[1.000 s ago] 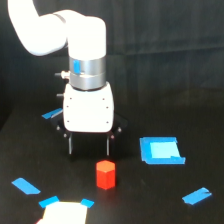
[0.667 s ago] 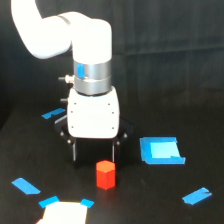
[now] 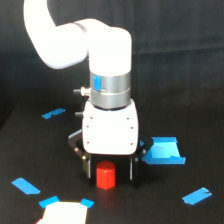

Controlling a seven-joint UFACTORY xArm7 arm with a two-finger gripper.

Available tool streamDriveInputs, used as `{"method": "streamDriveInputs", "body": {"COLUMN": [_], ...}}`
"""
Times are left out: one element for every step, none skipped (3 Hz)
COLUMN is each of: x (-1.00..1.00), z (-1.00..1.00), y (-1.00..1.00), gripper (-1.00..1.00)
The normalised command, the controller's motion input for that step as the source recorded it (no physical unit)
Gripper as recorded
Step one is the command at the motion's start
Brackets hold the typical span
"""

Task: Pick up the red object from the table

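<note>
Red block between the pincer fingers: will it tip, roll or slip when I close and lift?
The small red-orange hexagonal block stands upright on the matte black table, so rolling seems unlikely. It looks rigid, probably light. Being slightly taller than wide, it might tip if one finger of the pincer touches first. Flat facets should grip reasonably well.

From my remote feed I'm seeing a plain dark backdrop (image 3: 190, 45) behind everything, kinda like black cloth, no windows. Blue tape strips (image 3: 52, 113) are scattered around, with a bigger blue square patch (image 3: 164, 151) on the exterior view's right. Lighting is even and soft.
</note>
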Motion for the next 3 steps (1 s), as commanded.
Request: {"method": "streamDriveInputs", "body": {"x": [-0.98,0.04,0.12], "z": [1.00,0.30,-1.00], "y": [0.80,0.18,-0.40], "gripper": [-0.87,-1.00,0.71]}}
